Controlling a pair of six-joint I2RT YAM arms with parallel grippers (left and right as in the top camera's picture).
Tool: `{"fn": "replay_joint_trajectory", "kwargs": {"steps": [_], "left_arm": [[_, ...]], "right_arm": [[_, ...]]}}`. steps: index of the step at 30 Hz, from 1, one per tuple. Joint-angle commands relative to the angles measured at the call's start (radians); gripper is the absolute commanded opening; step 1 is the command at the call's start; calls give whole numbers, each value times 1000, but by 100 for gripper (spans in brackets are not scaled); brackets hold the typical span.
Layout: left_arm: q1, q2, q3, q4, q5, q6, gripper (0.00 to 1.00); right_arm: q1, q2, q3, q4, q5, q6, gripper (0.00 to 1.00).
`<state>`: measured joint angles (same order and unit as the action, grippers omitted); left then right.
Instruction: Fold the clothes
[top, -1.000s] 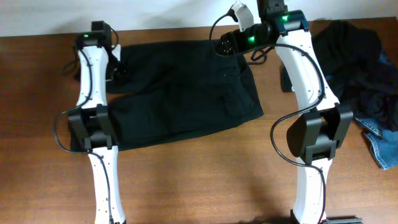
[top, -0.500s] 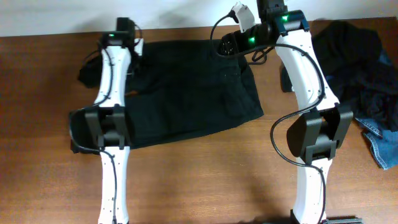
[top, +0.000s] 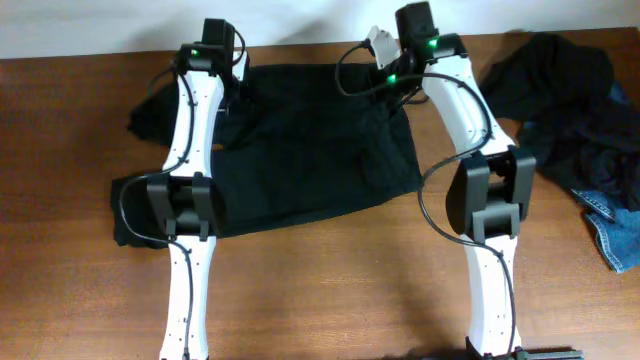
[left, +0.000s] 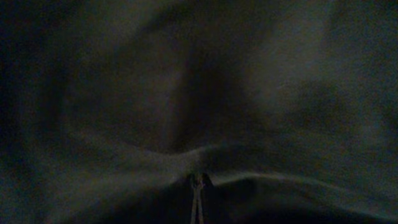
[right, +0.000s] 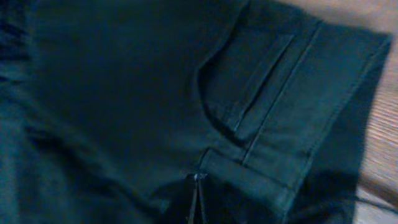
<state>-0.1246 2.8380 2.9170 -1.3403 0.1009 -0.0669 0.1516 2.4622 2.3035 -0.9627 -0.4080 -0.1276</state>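
Pocket (right: 252, 84) shows only from the right wrist; left hand (left: 198, 182), right hand (right: 198, 180) clenched, only the left probably pinching clothes (top: 300, 150).

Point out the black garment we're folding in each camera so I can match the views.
Overhead: the black garment lies spread over the far middle of the table, between the two arms.
Left wrist: the garment fills the frame, puckered at the shut left hand.
Right wrist: the garment fills most of the frame, pocket showing, right hand shut above it.
Shared landmark: the garment's far edge, pinched by the left hand.
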Motion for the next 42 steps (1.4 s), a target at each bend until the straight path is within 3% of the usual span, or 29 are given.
{"fn": "replay_joint_trajectory", "kwargs": {"steps": [1,7,12,17,18,20,24,31,42], "left_arm": [[1,-116,40,0,15,16,1],[1,-161,40,2,14,16,3],[2,-170,40,8,3,16,24],[3,-174,40,13,3,16,35],[3,-175,40,15,3,16,41],[4,-178,40,16,-11,16,77],[4,-178,40,16,-43,16,99],[6,-178,40,16,-100,16,99],[12,-178,40,20,-154,20,99]], "right_arm": [[5,48,-3,34,-30,32,4],[6,84,-3,47,-24,32,4],[5,130,-3,43,29,50,4],[3,154,-3,43,89,60,4],[0,158,-3,43,108,70,4],[-18,165,-3,39,133,85,4],[-63,165,-3,27,163,111,4],[-161,165,-3,-22,150,110,4],[-162,131,43,-25,-48,73,4]]}}
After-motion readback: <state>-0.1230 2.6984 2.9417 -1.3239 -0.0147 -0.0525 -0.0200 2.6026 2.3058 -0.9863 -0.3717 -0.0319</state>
